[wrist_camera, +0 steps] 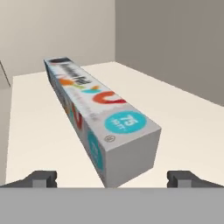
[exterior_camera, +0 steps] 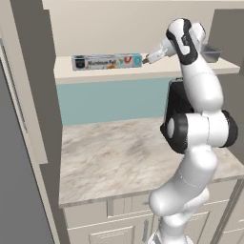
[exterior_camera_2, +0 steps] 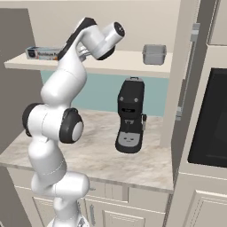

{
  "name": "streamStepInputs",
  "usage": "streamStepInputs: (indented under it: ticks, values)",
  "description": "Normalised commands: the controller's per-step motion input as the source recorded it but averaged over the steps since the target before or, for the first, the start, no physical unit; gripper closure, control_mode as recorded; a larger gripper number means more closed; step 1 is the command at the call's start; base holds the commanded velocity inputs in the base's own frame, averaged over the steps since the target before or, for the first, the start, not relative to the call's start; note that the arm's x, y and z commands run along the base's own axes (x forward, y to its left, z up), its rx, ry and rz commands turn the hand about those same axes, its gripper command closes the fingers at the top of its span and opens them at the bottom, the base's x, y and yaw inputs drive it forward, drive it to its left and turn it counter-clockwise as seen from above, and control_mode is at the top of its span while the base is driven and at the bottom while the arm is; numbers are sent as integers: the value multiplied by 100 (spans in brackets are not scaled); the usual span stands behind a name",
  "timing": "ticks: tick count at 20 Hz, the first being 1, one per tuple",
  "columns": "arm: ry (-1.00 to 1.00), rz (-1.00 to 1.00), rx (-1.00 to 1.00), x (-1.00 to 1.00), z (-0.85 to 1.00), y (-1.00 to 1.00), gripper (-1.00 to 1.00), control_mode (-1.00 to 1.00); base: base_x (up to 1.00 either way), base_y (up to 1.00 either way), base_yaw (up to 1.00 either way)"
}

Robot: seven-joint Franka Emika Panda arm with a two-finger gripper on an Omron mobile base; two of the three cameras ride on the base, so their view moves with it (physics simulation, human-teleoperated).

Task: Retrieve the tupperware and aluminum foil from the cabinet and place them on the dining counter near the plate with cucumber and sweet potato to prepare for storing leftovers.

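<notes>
Gripper (wrist_camera: 112,178) of mine is spread wide, holding nothing: in the hand view its two dark fingertips (wrist_camera: 41,178) stand far apart, one on each side of the near end of the foil (wrist_camera: 94,111), and neither touches the box. In the left base view the gripper (exterior_camera: 148,59) sits at the teal end of the foil (exterior_camera: 107,61), just beside it at shelf height.

The foil lies flat along the cream shelf of the cabinet (wrist_camera: 39,127), running away from my hand toward the cabinet's left side wall, its end with the teal circle nearest to me. In the right base view the foil (exterior_camera_2: 42,53) shows at the left of the shelf, partly behind my arm.

The tupperware (exterior_camera_2: 154,54) stands upright on the same shelf, well apart from the foil, toward the right. In the left base view the tupperware (exterior_camera: 212,52) peeks out from behind my upper arm.

Below the shelf of the cabinet (exterior_camera: 95,74) a marbled counter (exterior_camera: 119,152) carries a black coffee machine (exterior_camera_2: 130,116), standing against the teal wall. My arm rises from the base past the counter's front edge and bends up to the shelf.
</notes>
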Motion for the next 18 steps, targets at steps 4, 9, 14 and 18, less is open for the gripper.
streamStepInputs:
  ticks: [4, 9, 14, 18]
  values:
    - [-8, 11, 0, 33, -2, 0, -100, -100, 0, 0, 0]
    - [-13, 14, 0, 24, 0, 0, -100, -100, 0, 0, 0]
    - [-12, 16, 0, 9, 0, 2, -100, -100, 0, 0, 0]
    - [-3, 15, 0, 0, 0, 10, -100, -100, 0, 0, 0]
